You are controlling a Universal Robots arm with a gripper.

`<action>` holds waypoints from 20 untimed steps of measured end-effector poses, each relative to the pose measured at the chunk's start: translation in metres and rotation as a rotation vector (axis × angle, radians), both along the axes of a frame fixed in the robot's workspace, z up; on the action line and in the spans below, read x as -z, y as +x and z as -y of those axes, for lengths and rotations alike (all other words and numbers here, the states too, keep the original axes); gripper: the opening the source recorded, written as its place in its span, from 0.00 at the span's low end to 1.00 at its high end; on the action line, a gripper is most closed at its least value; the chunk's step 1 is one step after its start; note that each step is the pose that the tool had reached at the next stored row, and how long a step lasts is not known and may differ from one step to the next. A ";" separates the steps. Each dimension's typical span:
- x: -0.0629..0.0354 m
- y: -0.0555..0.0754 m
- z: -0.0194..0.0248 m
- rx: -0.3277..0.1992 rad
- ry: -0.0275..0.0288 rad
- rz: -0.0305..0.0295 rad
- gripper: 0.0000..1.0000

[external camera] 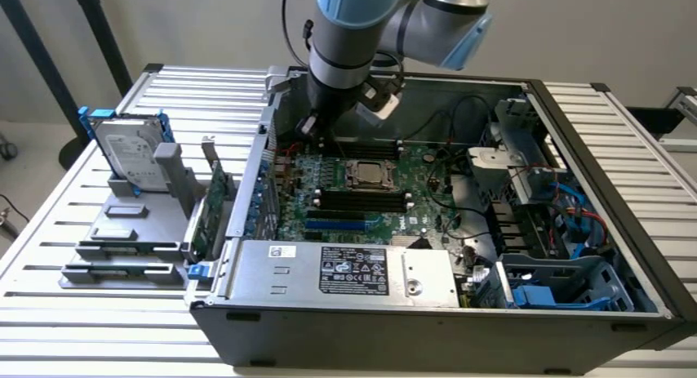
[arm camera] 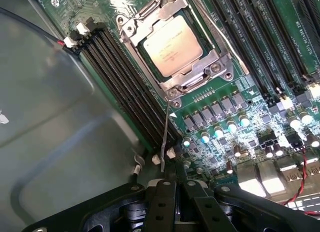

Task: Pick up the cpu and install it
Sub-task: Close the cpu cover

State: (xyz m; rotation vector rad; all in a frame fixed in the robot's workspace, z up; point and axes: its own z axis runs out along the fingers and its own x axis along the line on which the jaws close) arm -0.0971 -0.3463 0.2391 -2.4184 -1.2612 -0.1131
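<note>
Entry: arm reaches down into the open computer case (external camera: 436, 329), at the far edge of the motherboard (arm camera: 250, 97).

Fingers: my gripper (arm camera: 172, 186) has its fingers pressed together. I see no chip between them.

Location of part: the cpu (arm camera: 172, 45) lies flat in its socket, silver lid up, dark green rim partly showing around it. The metal socket frame (arm camera: 200, 74) surrounds it. Banks of black memory slots (arm camera: 125, 77) run along both sides of the socket. The cpu is well apart from my fingertips.

Nearest thing: the thin wire retention lever (arm camera: 164, 132) runs from the socket corner towards me. Its free end sits just beside my fingertips. I cannot tell whether I touch it, nor whether the frame is latched over the chip.

Handling, my judgement:
- Light and stiff. It is a thin flat plate and will not flex in a grip.
- The lid is smooth metal, so likely slippery. A pinch across the top face gives little purchase.
- Fragile on the underside and in the socket beneath. Any tilt or sideways drag risks the contacts.
- Best hold is on two opposite edges of the dark green rim, fingers low and square to the chip, kept level.
- The frame leaves little room around the rim, so the approach wants to be straight down.

Away from the work: a hard drive (external camera: 130, 153) stands in a rack at the exterior view's left.
</note>
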 end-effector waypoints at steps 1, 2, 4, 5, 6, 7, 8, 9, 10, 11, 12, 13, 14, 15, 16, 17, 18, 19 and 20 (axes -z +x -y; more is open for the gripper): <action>0.0001 0.000 -0.0002 0.005 0.0008 0.0016 0.11; 0.0001 0.000 -0.0005 0.010 0.0013 0.0039 0.11; 0.0001 0.000 -0.0011 0.019 0.0015 0.0099 0.11; 0.0001 0.000 -0.0015 0.023 0.0016 0.0132 0.11; 0.0000 0.000 -0.0020 0.027 0.0014 0.0169 0.11; 0.0000 0.000 -0.0025 0.030 0.0014 0.0211 0.11; -0.0001 0.000 -0.0031 0.032 0.0014 0.0254 0.11; -0.0001 0.000 -0.0037 0.033 0.0015 0.0299 0.11; -0.0002 0.000 -0.0041 0.034 0.0016 0.0342 0.11; -0.0003 0.000 -0.0046 0.035 0.0016 0.0387 0.11; -0.0004 0.000 -0.0049 0.035 0.0017 0.0429 0.11; -0.0004 0.001 -0.0052 0.036 0.0019 0.0479 0.11; -0.0004 0.001 -0.0055 0.036 0.0021 0.0526 0.11; -0.0004 0.002 -0.0056 0.036 0.0022 0.0570 0.11; -0.0004 0.002 -0.0057 0.036 0.0022 0.0615 0.11; -0.0004 0.003 -0.0058 0.036 0.0021 0.0663 0.11; -0.0005 0.004 -0.0059 0.037 0.0019 0.0713 0.11; -0.0005 0.005 -0.0060 0.037 0.0016 0.0773 0.11; -0.0005 0.007 -0.0061 0.037 0.0010 0.0830 0.11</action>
